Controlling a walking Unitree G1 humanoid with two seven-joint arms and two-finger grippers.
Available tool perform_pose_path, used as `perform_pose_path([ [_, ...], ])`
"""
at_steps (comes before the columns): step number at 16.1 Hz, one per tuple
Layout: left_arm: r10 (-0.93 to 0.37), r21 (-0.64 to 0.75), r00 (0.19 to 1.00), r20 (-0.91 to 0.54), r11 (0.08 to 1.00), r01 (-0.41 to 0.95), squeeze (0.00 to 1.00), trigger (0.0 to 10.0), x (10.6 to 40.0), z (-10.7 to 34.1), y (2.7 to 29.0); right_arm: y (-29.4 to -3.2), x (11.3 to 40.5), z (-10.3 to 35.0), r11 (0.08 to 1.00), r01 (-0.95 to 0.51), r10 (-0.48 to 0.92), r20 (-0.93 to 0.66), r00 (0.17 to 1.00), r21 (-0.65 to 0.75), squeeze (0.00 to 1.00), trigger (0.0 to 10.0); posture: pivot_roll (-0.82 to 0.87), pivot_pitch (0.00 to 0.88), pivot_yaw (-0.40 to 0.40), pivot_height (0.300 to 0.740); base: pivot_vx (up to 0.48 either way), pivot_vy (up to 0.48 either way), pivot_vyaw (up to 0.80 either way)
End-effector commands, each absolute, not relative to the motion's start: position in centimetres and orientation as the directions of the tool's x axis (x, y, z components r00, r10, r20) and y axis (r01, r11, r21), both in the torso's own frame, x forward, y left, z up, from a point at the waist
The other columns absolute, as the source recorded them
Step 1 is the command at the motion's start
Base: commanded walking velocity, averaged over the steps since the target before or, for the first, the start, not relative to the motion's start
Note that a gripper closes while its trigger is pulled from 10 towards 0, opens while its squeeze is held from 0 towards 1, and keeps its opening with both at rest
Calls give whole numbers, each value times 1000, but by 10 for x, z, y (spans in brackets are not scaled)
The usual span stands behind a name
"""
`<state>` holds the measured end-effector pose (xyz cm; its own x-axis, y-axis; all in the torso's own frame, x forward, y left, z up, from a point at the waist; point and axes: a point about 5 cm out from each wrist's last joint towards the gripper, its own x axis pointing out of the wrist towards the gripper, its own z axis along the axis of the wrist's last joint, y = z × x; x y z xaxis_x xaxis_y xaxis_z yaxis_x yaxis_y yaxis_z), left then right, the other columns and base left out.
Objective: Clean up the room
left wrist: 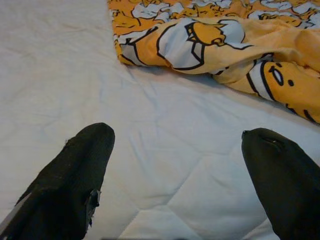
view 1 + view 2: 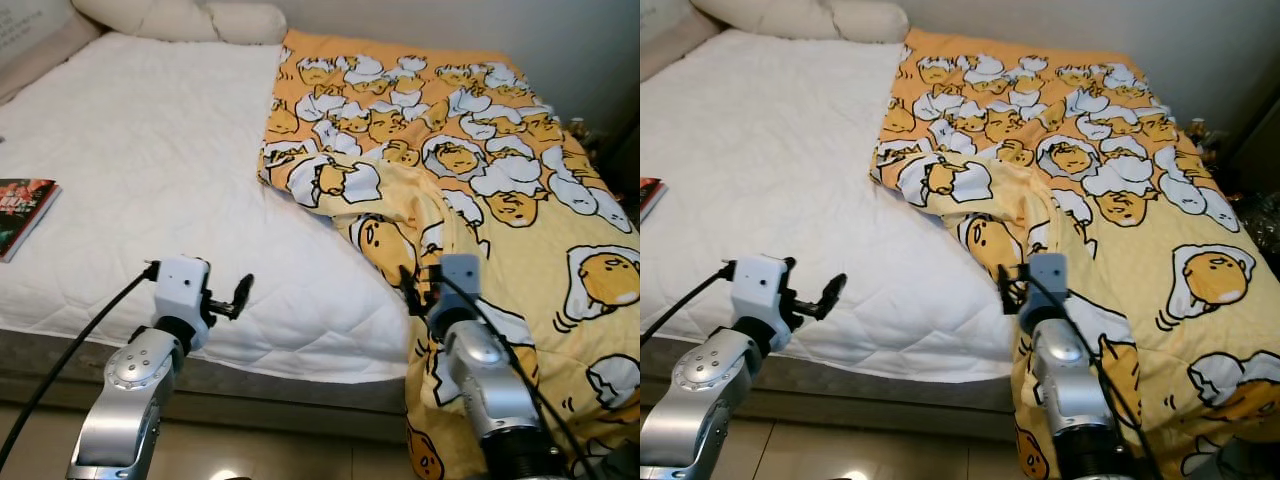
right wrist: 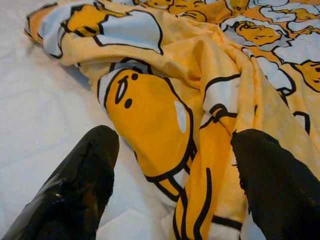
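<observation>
The yellow blanket (image 2: 470, 170) with egg cartoons covers the right half of the frame, its rumpled edge folded toward the middle over the white mattress (image 2: 150, 170) and spilling down the bed's near side at lower right. My right gripper (image 3: 170, 165) hovers at that bunched edge with fingers spread, one over the bare sheet and one over the fabric. My left gripper (image 1: 175, 170) hangs spread above the mattress at lower left, with a book (image 2: 22, 212) at the left edge and pillows (image 2: 190, 18) along the top.
</observation>
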<state>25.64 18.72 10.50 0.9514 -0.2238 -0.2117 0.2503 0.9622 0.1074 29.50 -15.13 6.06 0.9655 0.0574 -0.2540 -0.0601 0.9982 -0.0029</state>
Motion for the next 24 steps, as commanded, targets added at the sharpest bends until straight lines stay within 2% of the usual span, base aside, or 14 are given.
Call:
perform_pose_path([
  [1,-238,122,951,-199,957,265,957,10000,256,108,186,-150,295,59,999,-53,49,-272,961,-8,0,10000,124,0,-50,740,0,0,0],
  [2,-260,132,943,-205,948,290,961,10000,256,108,186,-153,295,56,999,-40,32,-289,957,-21,1000,10000,123,0,-46,740,0,0,0],
  [6,-311,163,920,-239,921,353,961,10000,257,108,190,-155,301,54,997,-41,15,-325,946,-72,1000,10000,126,0,-37,740,0,0,0],
  [14,-263,121,942,-208,949,291,976,10000,264,109,193,-144,301,61,996,-88,81,-268,960,-12,1000,10000,120,0,-32,740,0,0,0],
  [17,-257,120,947,-195,952,283,976,10000,267,112,195,-142,301,62,995,-96,91,-260,961,-5,1000,10000,124,0,-32,740,309,0,733],
  [24,-259,125,946,-197,950,286,976,10000,268,112,197,-141,300,60,996,-85,85,-274,958,11,1000,10000,116,0,-21,740,333,0,-114],
])
